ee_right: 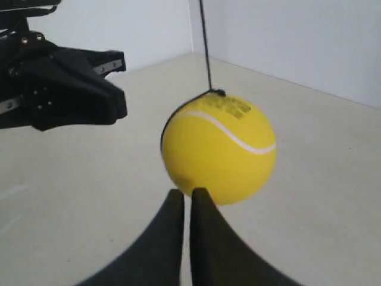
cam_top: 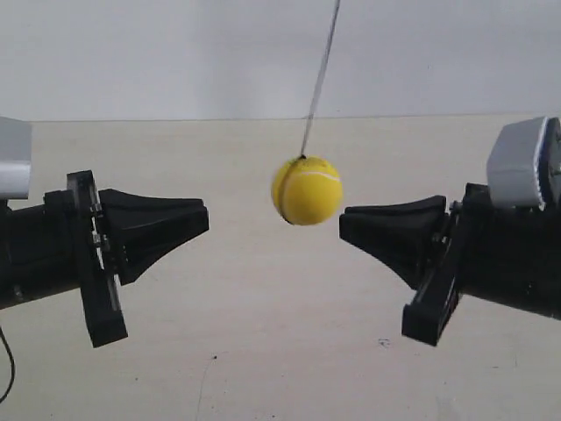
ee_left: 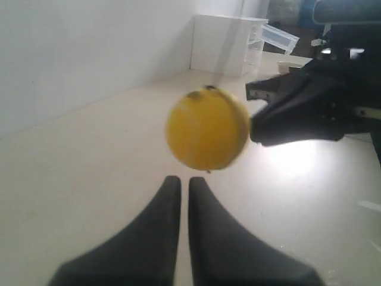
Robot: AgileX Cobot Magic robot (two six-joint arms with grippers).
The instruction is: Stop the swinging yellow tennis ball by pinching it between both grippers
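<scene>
The yellow tennis ball (cam_top: pixel 306 190) hangs on a thin black string (cam_top: pixel 320 70) above the beige table, between two black wedge grippers that point at each other. In the right wrist view the ball (ee_right: pixel 219 149) fills the space just past my shut right gripper (ee_right: pixel 183 192), whose tips are at or almost at its underside. That is the arm at the exterior view's right (cam_top: pixel 343 221). My left gripper (ee_left: pixel 180 180), also shut, is a gap short of the blurred ball (ee_left: pixel 206 128). In the exterior view its tip (cam_top: pixel 207 219) stands well clear of the ball.
A white drawer unit (ee_left: pixel 229 44) stands against the far wall beyond the right arm. A pale wall (cam_top: pixel 175 53) runs behind the beige table (cam_top: pixel 263 351). A thin black cable (cam_top: pixel 7 368) hangs under the arm at the exterior view's left.
</scene>
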